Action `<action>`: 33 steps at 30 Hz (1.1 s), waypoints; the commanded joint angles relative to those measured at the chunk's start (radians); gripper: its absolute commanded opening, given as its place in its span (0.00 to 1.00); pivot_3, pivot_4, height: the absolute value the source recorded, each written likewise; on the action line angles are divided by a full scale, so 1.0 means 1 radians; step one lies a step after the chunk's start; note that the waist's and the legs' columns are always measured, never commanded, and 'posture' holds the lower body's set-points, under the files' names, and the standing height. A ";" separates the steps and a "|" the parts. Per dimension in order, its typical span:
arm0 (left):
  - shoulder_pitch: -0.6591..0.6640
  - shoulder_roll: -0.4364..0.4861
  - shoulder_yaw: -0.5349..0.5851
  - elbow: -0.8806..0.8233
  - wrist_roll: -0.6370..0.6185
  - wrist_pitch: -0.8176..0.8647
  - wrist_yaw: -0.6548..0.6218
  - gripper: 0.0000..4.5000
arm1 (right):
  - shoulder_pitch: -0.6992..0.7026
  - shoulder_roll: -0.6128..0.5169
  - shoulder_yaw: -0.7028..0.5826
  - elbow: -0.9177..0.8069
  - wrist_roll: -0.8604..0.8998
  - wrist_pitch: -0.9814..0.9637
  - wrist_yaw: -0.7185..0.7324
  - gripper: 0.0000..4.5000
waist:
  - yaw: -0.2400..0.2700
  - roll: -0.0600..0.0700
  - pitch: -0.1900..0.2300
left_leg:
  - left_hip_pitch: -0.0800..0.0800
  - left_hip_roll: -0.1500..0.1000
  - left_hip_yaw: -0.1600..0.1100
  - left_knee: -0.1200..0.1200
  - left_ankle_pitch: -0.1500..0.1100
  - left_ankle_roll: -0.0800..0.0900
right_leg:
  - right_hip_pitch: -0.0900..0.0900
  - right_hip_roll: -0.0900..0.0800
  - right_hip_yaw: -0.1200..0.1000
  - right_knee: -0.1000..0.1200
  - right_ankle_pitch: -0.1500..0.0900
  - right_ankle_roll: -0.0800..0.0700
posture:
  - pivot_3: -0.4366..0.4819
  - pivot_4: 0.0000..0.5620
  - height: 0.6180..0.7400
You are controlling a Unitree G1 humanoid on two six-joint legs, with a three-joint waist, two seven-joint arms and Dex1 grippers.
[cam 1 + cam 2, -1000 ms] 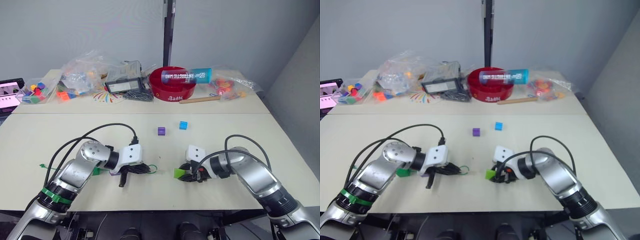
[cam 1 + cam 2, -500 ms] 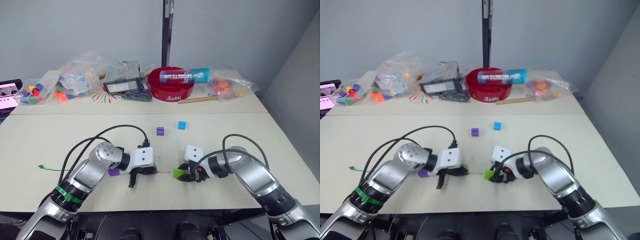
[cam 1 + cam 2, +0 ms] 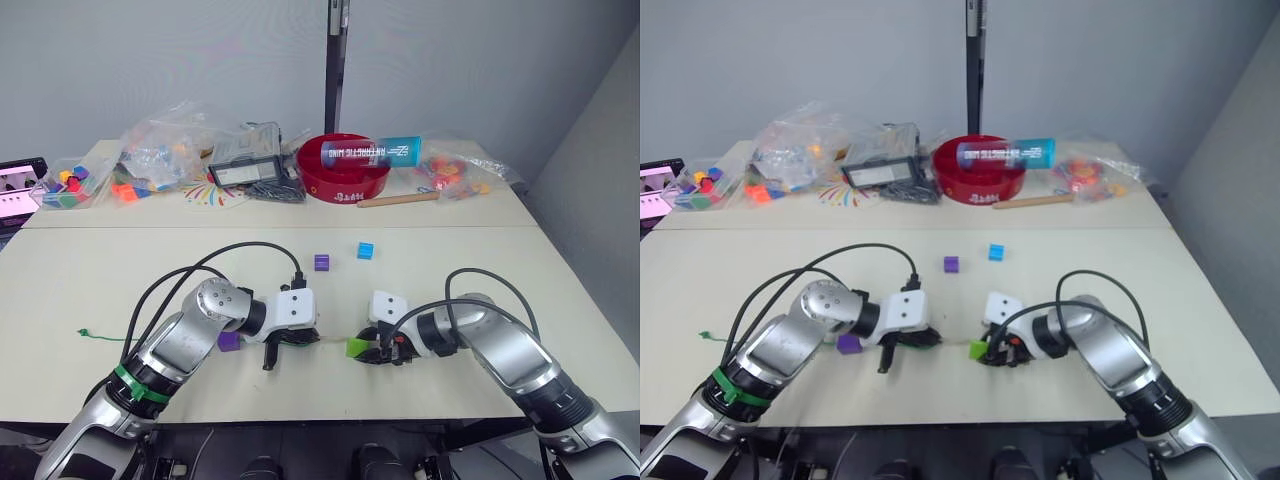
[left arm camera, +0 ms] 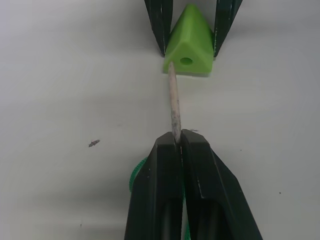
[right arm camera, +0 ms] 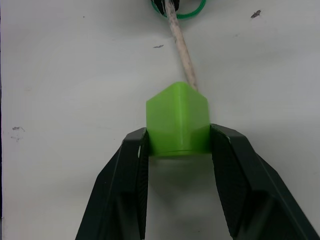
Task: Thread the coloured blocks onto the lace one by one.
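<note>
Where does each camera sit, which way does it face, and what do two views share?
Head cameras: look down over both arms at the pale table.
Left wrist: looks along the left tool, pinching the green lace's pale stiff tip.
Right wrist: looks along the right tool, gripping the small light green plastic block.
Both wrist views share block and tip.

Pale table [image 3: 90,270] before a plain grey wall [image 3: 180,60]; dark post [image 3: 334,60] behind.

On the desk [image 3: 90,270] lie three loose blocks: two purple blocks [image 3: 322,262] [image 3: 229,340] and one blue block, plus one lace [image 4: 174,107]; the right gripper holds one light green block.
</note>
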 commanded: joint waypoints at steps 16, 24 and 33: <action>-0.051 0.015 -0.025 -0.113 -0.016 0.040 -0.037 0.00 | 0.007 0.004 0.037 -0.002 0.017 0.019 -0.008 0.29 | -0.003 0.000 0.000 | 0.000 0.000 0.000 0.000 0.000 0.000 | 0.000 0.000 0.000 0.000 0.000 0.000 | 0.48 0.27 0.92; -0.057 -0.050 -0.054 -0.036 -0.023 0.001 -0.037 0.00 | -0.009 0.022 0.037 0.009 0.017 0.023 -0.020 0.29 | -0.002 0.000 0.000 | 0.000 0.000 0.000 0.000 0.000 0.000 | 0.000 0.000 0.000 0.000 0.000 0.000 | 0.48 0.27 0.92; -0.067 -0.203 -0.075 0.142 0.026 -0.116 0.048 0.00 | -0.008 0.036 0.042 -0.002 0.020 0.038 -0.036 0.29 | 0.001 0.000 -0.001 | 0.001 0.000 0.000 0.001 0.000 0.000 | 0.001 0.000 0.000 0.001 0.000 0.000 | 0.48 0.27 0.92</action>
